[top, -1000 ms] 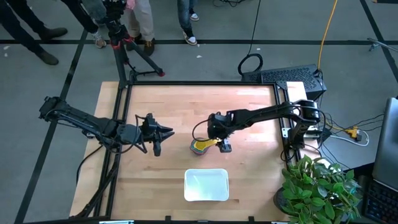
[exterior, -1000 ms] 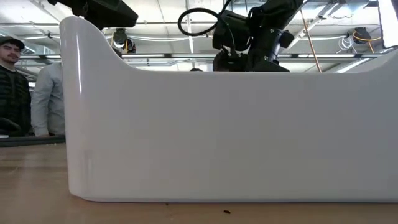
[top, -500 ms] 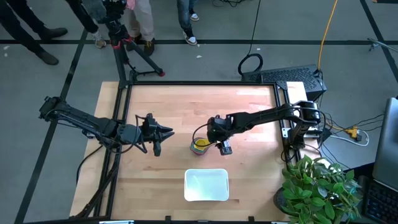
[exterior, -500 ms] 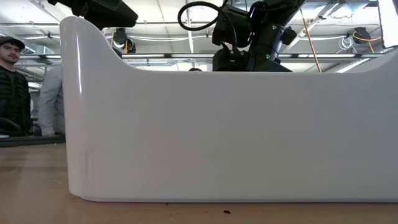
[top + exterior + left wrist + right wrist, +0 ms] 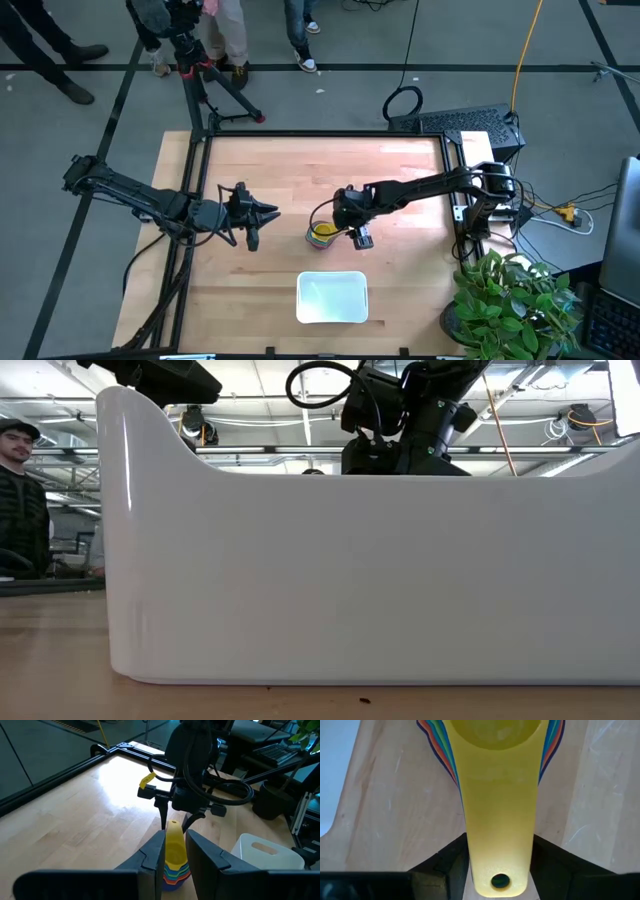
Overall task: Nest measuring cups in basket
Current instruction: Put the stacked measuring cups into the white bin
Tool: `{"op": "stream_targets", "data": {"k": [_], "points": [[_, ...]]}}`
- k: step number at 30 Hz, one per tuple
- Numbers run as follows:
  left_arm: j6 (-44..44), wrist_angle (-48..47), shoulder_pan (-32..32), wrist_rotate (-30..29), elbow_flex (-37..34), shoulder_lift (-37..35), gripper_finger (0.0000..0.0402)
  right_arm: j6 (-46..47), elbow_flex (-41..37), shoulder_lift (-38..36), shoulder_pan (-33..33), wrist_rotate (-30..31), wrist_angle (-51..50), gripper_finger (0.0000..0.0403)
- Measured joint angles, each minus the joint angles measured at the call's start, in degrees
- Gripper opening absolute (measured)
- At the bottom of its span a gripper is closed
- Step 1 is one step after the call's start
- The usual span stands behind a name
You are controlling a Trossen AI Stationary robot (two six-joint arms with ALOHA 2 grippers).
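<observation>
The basket (image 5: 332, 297) near the table's front edge looks empty; the stacked measuring cups (image 5: 320, 235) stand on the table (image 5: 300, 170) just behind it. The right gripper (image 5: 352, 236) grasps the yellow handle (image 5: 499, 835) between its fingers. The left gripper (image 5: 262, 222) hangs apart, partly open, holding nothing. In the low view, the basket wall hides the cups.

The basket (image 5: 330, 570) wall fills the low view, hiding the cup stack (image 5: 321, 234) and desk behind. Under the yellow cup (image 5: 497, 805), lower cups show only coloured rims.
</observation>
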Motion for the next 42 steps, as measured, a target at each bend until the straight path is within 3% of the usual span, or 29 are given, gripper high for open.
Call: {"op": "stream_targets", "data": {"k": [19,27,34,42], "points": [[-0.06,-0.22,-0.13,0.35,-0.02,0.01,0.0078,1.19,-0.09,2.78,-0.02,0.18,0.68,0.0215],[-1.09,-1.8,-0.24,0.47,-0.04,0.02,0.0078,1.52,-0.07,2.73,-0.02,0.28,0.99,0.0188],[-1.07,-1.77,-0.24,0.46,-0.04,0.02,0.0078,1.14,-0.07,2.73,-0.02,0.25,1.02,0.0118],[-1.07,-1.79,-0.24,0.46,-0.04,0.02,0.0078,0.9,-0.07,2.71,-0.02,0.34,1.02,0.0116]]}}
